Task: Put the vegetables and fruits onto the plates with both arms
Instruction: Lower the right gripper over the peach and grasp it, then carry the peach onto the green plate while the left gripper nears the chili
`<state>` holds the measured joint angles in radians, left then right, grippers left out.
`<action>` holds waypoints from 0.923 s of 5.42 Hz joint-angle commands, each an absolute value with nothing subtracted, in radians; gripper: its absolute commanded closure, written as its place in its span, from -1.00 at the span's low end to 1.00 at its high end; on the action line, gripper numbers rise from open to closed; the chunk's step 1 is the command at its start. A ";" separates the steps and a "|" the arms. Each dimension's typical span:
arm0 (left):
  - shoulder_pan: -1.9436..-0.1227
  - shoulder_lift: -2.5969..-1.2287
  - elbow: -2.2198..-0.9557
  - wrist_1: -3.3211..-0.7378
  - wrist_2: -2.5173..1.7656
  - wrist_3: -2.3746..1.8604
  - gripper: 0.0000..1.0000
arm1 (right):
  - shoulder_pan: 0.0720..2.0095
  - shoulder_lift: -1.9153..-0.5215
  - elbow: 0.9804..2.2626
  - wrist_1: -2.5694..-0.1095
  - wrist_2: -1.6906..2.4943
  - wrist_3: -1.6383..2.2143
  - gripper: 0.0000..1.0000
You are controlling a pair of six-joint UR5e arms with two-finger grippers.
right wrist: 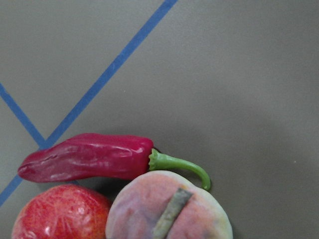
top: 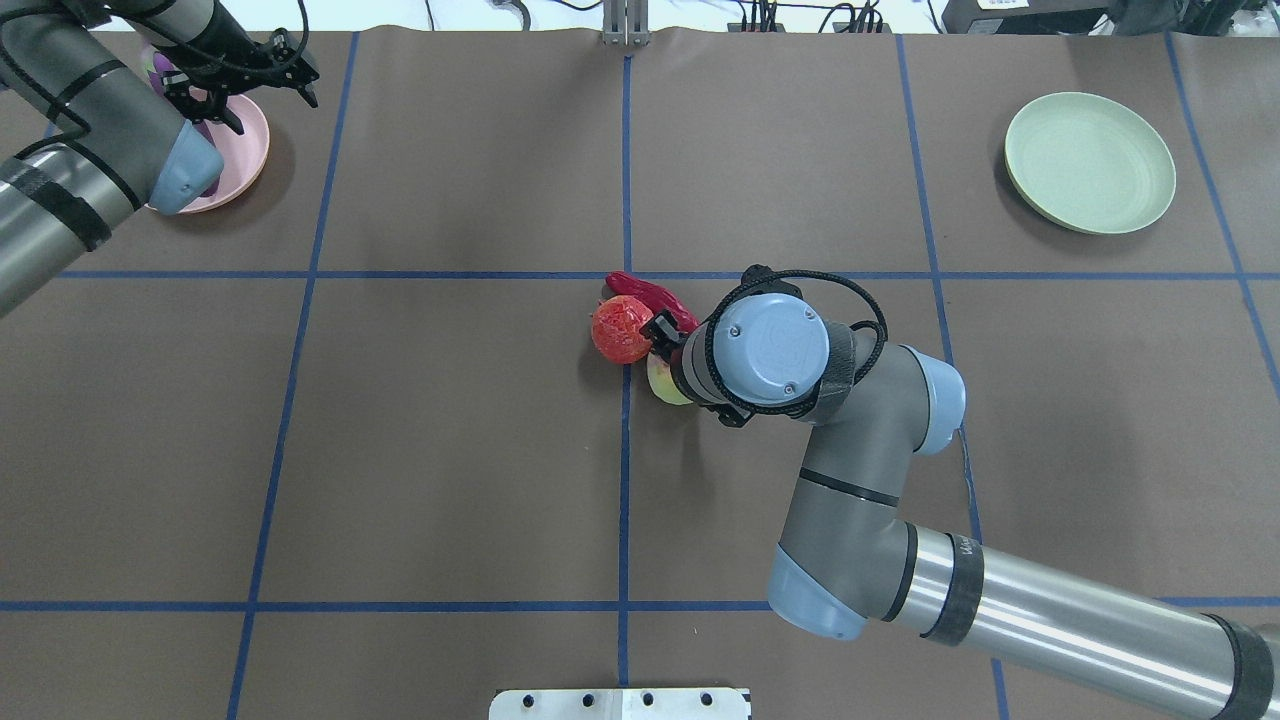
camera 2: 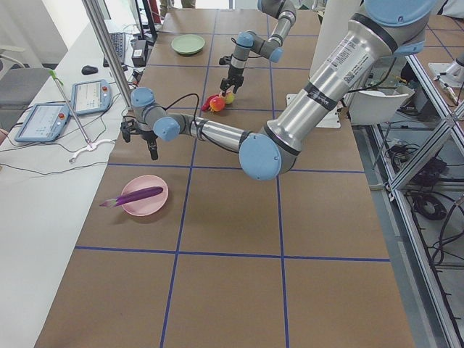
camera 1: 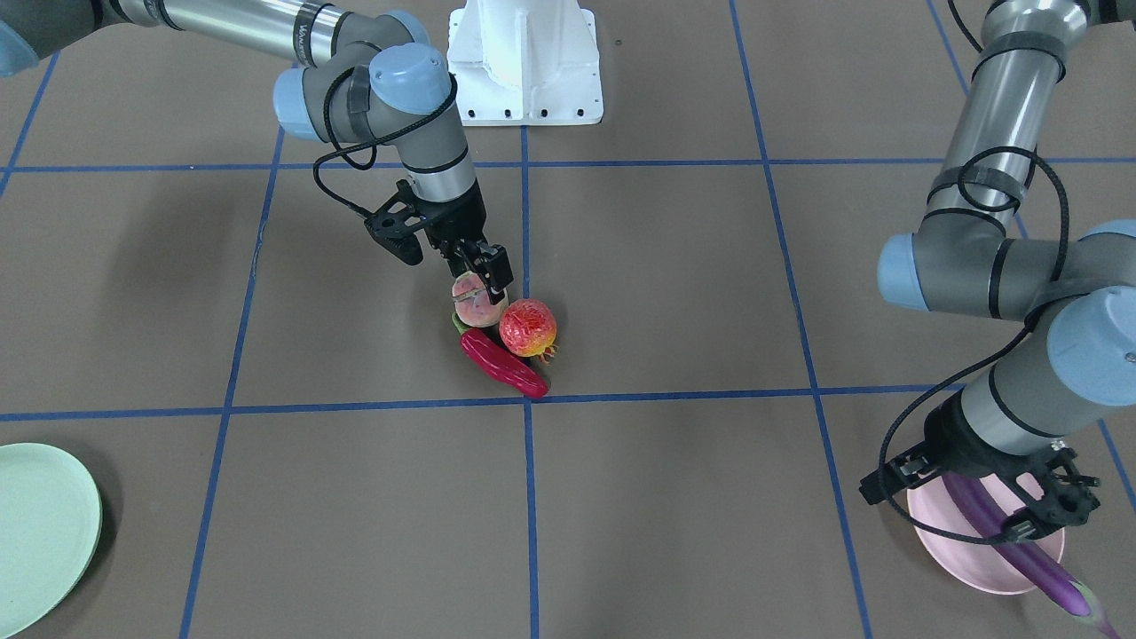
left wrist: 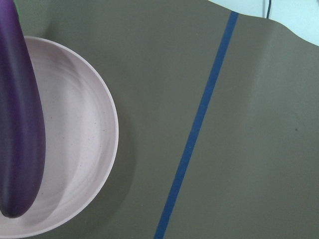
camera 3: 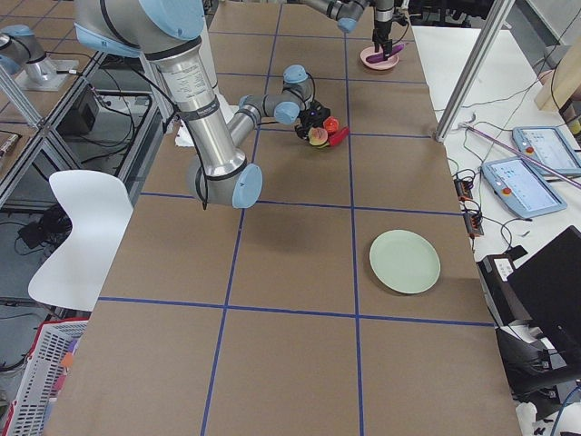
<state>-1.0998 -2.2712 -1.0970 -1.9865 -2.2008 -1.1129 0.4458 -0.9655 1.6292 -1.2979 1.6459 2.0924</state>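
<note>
Long glossy purple eggplant (camera 2: 138, 194) lies across pale pink round plate (camera 2: 156, 211); my L gripper (camera 2: 138, 141) spread, empty; R gripper (camera 1: 484, 275) at pink-yellowish peach (camera 1: 475, 309), grip unclear.

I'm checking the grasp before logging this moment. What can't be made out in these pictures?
- Right gripper on the peach: the front view shows only one finger, and overhead the right arm covers it. Clamped or not, cannot tell.
- Eggplant and pink plate: overhead, the left arm hides much of both.
- Green plate: cut off by the front view's left edge.
</note>
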 commanded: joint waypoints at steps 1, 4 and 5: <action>-1.100 -2.270 -1.117 -1.985 -2.200 -1.130 -1.00 | 0.445 -0.966 1.643 -1.296 1.651 2.088 1.00; -1.092 -2.272 -1.124 -1.983 -2.201 -1.146 -1.00 | 0.585 -1.052 1.748 -1.296 1.770 1.999 1.00; -1.091 -2.279 -1.126 -1.983 -2.201 -1.166 -1.00 | 0.648 -1.078 1.756 -1.317 1.782 1.911 1.00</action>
<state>-1.0933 -2.2744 -1.1245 -1.9835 -2.2012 -1.1498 0.5902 -1.0460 1.7390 -1.3027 1.7594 1.9853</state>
